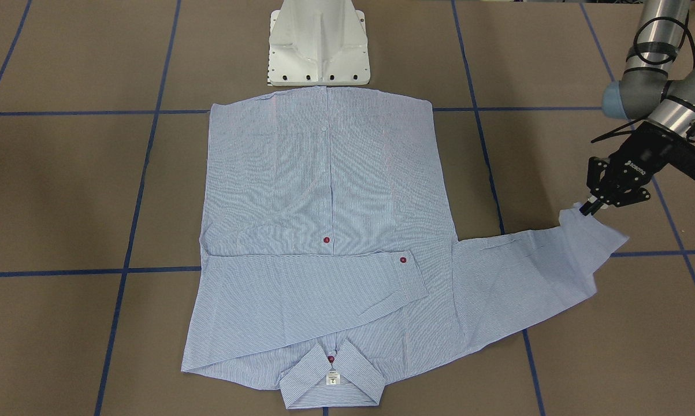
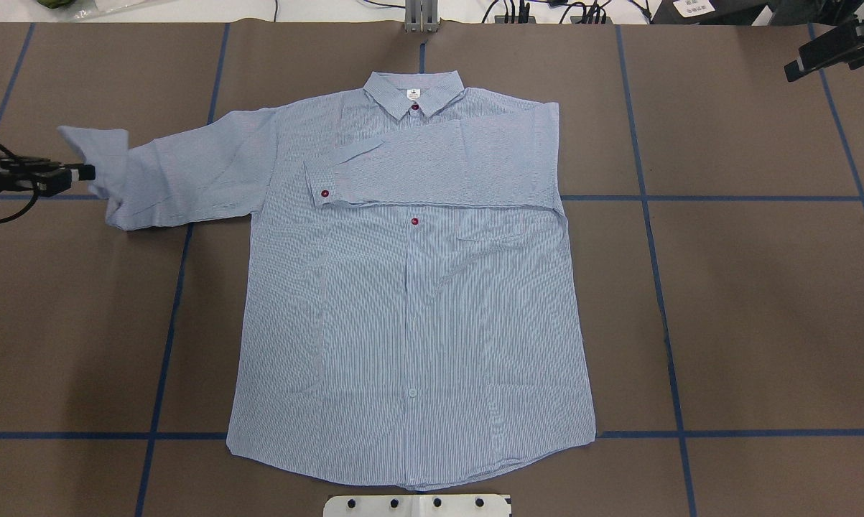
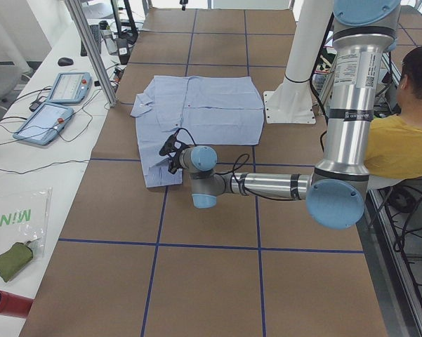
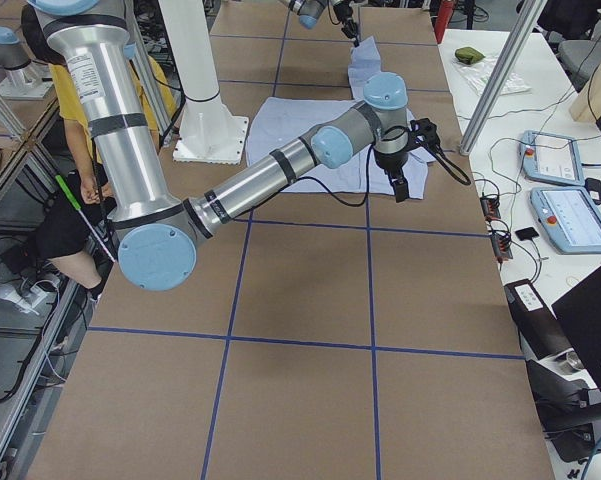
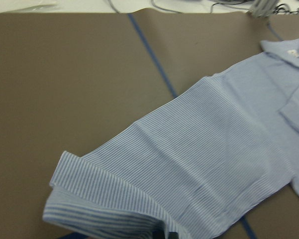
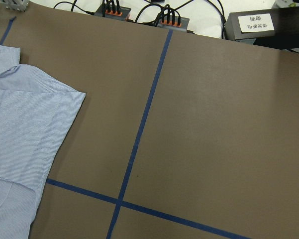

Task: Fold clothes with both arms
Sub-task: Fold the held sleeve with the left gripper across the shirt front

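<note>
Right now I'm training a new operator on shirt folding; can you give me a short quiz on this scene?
1. True or false: the shirt has its collar nearest the base.
2. Fill in: the ___ tool grips the cuff of the outstretched sleeve.
3. The folded sleeve lies: A) across the shirt, B) under it, C) rolled up.
Key: 1 false; 2 left; 3 A.
</note>
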`<action>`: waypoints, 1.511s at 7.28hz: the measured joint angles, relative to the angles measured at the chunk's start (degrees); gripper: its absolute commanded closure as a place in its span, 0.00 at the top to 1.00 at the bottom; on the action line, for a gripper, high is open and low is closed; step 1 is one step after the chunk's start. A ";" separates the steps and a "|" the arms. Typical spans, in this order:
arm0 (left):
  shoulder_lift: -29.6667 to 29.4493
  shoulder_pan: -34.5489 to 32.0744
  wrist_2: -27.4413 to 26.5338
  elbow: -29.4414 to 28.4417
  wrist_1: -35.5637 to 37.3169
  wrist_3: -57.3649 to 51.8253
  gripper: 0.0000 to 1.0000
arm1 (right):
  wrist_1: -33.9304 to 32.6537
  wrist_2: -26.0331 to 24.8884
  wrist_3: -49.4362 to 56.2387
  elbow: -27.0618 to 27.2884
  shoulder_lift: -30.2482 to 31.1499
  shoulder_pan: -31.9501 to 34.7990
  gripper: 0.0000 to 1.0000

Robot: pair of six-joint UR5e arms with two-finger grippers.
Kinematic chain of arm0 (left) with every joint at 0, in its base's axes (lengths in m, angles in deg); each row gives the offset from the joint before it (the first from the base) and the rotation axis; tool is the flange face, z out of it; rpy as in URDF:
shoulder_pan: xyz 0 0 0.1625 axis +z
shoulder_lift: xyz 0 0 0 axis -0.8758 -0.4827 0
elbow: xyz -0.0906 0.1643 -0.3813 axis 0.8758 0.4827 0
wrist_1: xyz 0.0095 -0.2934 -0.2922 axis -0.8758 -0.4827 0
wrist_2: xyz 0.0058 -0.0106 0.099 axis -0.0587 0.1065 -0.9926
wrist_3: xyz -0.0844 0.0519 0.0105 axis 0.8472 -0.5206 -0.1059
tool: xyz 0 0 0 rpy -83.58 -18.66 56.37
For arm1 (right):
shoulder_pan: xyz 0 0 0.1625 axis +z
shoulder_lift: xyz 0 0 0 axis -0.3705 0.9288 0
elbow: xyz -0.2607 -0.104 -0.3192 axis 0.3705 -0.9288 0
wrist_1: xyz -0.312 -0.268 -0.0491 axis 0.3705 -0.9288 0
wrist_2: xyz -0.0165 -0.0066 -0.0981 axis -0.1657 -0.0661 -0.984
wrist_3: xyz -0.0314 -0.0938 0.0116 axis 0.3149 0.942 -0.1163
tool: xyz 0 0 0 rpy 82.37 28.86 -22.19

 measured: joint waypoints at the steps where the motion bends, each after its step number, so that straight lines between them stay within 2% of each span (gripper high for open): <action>1: -5.20 0.77 0.88 0.36 1.80 2.83 0.00 | 0.00 -0.01 -0.02 0.05 0.08 0.00 1.00; 3: -16.41 5.79 0.66 0.07 8.10 10.98 0.00 | 0.02 -0.01 -0.14 0.09 0.30 0.00 1.00; 5: -25.68 13.56 -6.69 -0.46 17.63 14.52 0.00 | 0.08 0.01 -0.20 0.09 0.37 0.00 1.00; 7: -31.68 20.23 -15.24 -1.81 22.71 17.32 0.00 | 0.05 0.06 -0.21 0.08 0.52 0.00 1.00; 9: -35.84 23.72 -20.02 -6.21 23.52 18.17 0.00 | 0.08 0.07 -0.21 0.02 0.69 0.00 1.00; 10: -37.23 25.12 -21.88 -8.08 23.58 18.27 0.06 | 0.08 0.08 -0.23 0.01 0.74 0.00 1.00; 11: -38.17 26.61 -23.57 -9.16 23.97 18.34 0.99 | 0.07 0.08 -0.26 0.00 0.77 0.00 1.00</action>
